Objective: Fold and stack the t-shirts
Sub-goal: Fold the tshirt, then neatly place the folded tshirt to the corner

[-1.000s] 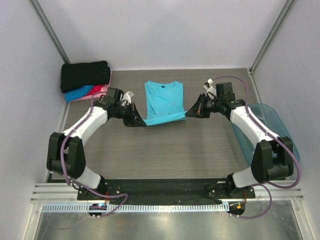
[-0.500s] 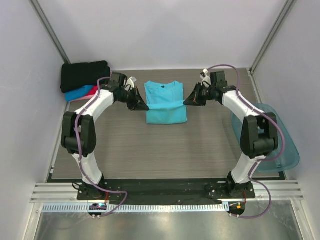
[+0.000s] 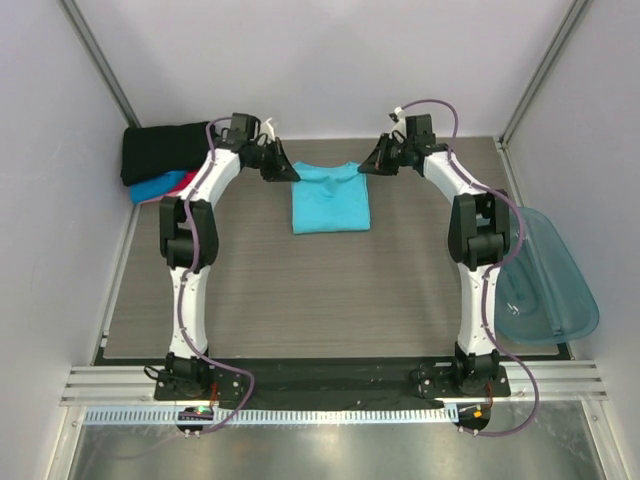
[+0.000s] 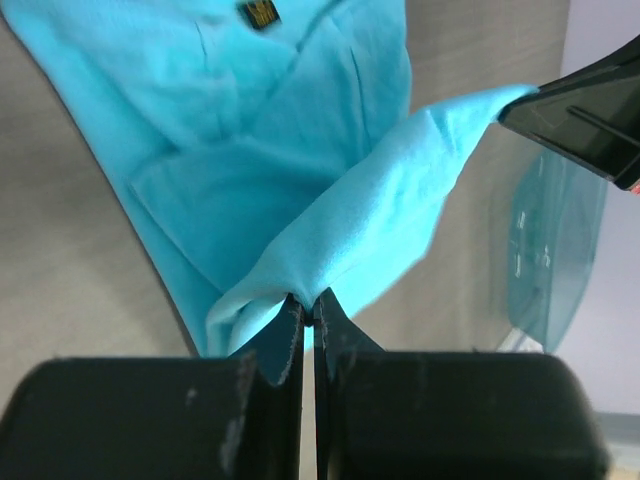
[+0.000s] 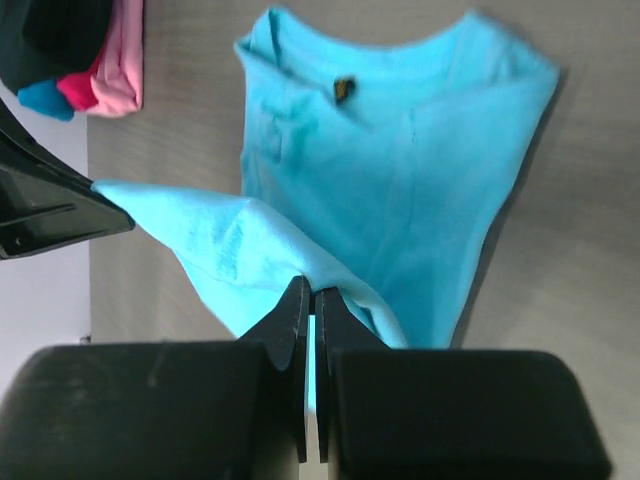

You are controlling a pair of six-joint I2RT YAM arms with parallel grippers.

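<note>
T-shirt hem farther back; label wrist-only

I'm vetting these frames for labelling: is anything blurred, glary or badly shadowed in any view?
Top external: even light, sharp, no glare on the turquoise t-shirt. Left wrist: cloth sharp enough, teal tub behind it soft. Right wrist: the collar and the stacked folded shirts look slightly blurred.

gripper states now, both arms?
Left gripper: shut on one corner of the turquoise shirt.
Right gripper: shut on the same shirt's other corner.
</note>
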